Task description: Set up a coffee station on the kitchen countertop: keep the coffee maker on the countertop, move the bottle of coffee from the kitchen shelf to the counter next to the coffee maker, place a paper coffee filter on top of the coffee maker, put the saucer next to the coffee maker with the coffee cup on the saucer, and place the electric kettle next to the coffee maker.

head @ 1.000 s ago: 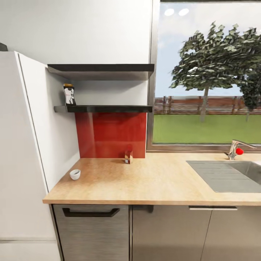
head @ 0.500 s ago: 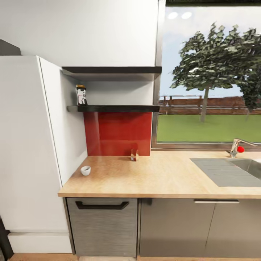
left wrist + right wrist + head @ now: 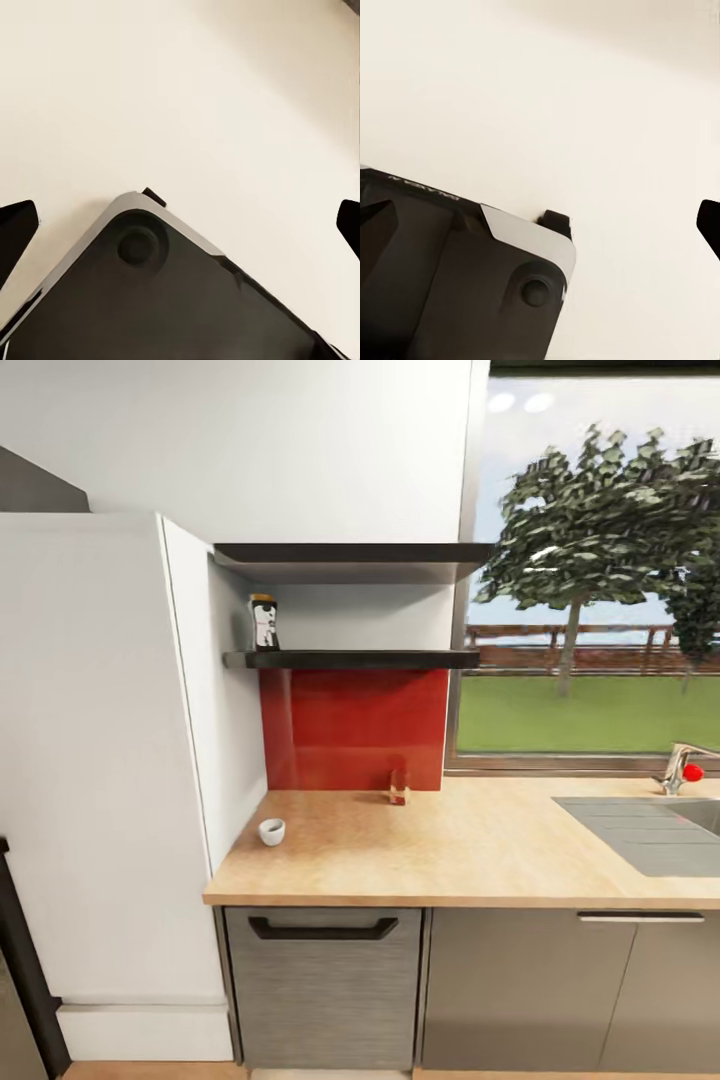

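The bottle of coffee (image 3: 263, 622), orange-lidded with a black-and-white label, stands upright at the left end of the lower black shelf (image 3: 360, 659). Below it, a small white coffee cup (image 3: 272, 831) sits on the wooden countertop (image 3: 440, 855) near its left edge. In the left wrist view my left gripper (image 3: 180, 225) is open, its dark fingertips (image 3: 16, 229) far apart over the pale floor and the robot's dark base. The right wrist view has my right gripper (image 3: 540, 225) open the same way, nothing between its fingertips (image 3: 709, 223).
A small red-and-tan box (image 3: 399, 787) stands against the red backsplash. A tall white fridge (image 3: 100, 760) borders the counter's left end. A grey sink (image 3: 650, 830) with a faucet (image 3: 683, 768) lies at the right. Grey cabinets and a drawer front the counter.
The whole head view has slid rightward and things look smaller, so the camera has moved back and left. Bottle, cup and box stay where they were.
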You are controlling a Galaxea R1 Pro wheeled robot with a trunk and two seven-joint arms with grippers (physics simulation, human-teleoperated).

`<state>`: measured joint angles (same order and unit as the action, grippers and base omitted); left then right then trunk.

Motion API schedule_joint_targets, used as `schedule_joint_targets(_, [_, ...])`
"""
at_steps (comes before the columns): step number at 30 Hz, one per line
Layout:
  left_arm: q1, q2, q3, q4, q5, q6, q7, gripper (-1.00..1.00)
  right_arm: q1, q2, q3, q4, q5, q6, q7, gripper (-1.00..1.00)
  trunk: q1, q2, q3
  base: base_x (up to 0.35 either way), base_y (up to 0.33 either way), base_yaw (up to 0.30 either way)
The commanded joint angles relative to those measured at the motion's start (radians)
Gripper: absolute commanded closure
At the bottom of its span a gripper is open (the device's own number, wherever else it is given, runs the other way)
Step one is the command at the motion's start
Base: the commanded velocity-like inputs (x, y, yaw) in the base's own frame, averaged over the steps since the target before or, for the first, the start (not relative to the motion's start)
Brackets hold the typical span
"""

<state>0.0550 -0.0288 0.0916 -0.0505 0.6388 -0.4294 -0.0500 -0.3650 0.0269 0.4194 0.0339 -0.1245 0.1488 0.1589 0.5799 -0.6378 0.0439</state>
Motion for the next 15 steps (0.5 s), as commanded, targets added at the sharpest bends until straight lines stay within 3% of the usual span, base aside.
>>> schedule_joint_targets(1, [0.001, 0.0, 0.008, -0.002, 0.001, 0.0, -0.005, -1.0, -0.001, 0.0, 0.009, 0.003, -0.011, -0.002, 0.003, -1.0, 0.0, 0.0, 0.0, 0.077, 0.339, 0.0])
schedule_joint_targets(15, [0.001, 0.0, 0.008, -0.002, 0.001, -0.001, -0.005, -1.0, -0.001, -0.001, 0.008, 0.003, -0.011, -0.024, 0.003, -1.0, 0.0, 0.0, 0.0, 0.017, 0.339, 0.0])
